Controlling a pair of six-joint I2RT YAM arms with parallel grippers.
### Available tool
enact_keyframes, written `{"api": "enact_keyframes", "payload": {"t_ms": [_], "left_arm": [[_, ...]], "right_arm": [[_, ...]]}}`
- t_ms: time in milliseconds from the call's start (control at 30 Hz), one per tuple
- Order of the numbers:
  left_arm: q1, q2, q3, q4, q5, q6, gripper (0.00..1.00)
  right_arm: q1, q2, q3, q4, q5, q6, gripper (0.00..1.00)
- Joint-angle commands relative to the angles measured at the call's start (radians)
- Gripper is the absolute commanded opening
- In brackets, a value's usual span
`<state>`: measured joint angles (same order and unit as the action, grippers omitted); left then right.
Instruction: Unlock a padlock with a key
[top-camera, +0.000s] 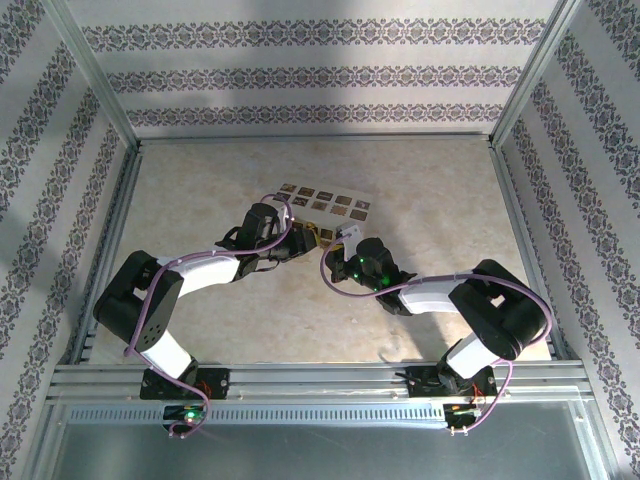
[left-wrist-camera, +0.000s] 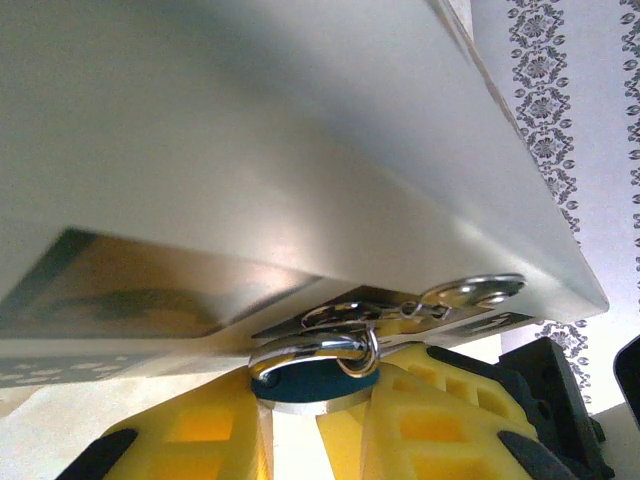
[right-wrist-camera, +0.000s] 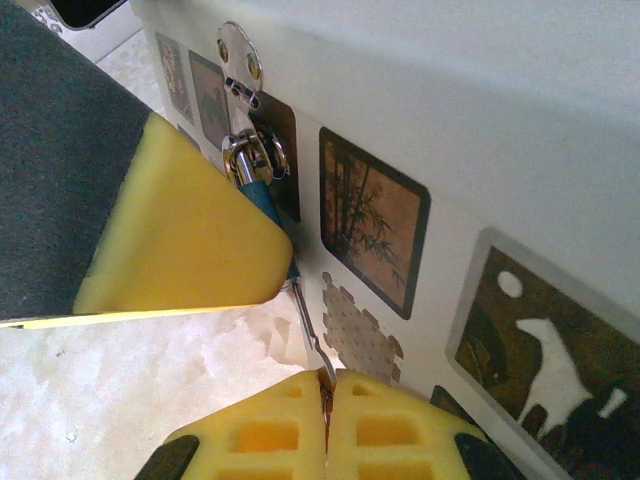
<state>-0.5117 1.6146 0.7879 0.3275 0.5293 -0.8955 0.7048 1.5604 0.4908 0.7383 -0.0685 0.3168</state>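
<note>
The padlock (left-wrist-camera: 315, 385) has a blue body, and its silvery shackle (left-wrist-camera: 310, 348) hangs through the hasp (right-wrist-camera: 240, 50) on the cream box (top-camera: 322, 203). My left gripper (left-wrist-camera: 310, 432) is shut on the padlock body, one yellow finger on each side. In the right wrist view the blue body (right-wrist-camera: 263, 193) peeks out beside the left gripper's finger (right-wrist-camera: 190, 230). My right gripper (right-wrist-camera: 326, 400) is shut on the key (right-wrist-camera: 308, 318). The key's thin blade runs up to the padlock's lower end, and its tip is hidden behind that finger. From above, the left gripper (top-camera: 298, 240) and the right gripper (top-camera: 343, 242) meet at the box's near side.
The box's side carries dark picture tiles (right-wrist-camera: 372, 215) and stands mid-table. Purple cables (top-camera: 335, 285) loop off both arms. Metal frame rails (top-camera: 320, 378) run along the near edge, and patterned walls close in the left, right and back.
</note>
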Motion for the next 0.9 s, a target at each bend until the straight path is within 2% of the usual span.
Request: {"api": "enact_keyframes", "payload": {"t_ms": [0,400,867], "left_arm": [[-0.019,-0.015,0.025,0.025,0.046,-0.016,0.23],[-0.02,-0.013,0.021,0.025,0.05,-0.015,0.23],[-0.019,-0.018,0.023,0.027,0.057,-0.021,0.23]], "right_arm": [[-0.005,-0.023,0.021,0.054,-0.002,-0.009,0.01],[-0.007,-0.047,0.01,0.078,-0.031,-0.01,0.01],[-0.004,0.025,0.059,0.11,-0.025,-0.024,0.02]]}}
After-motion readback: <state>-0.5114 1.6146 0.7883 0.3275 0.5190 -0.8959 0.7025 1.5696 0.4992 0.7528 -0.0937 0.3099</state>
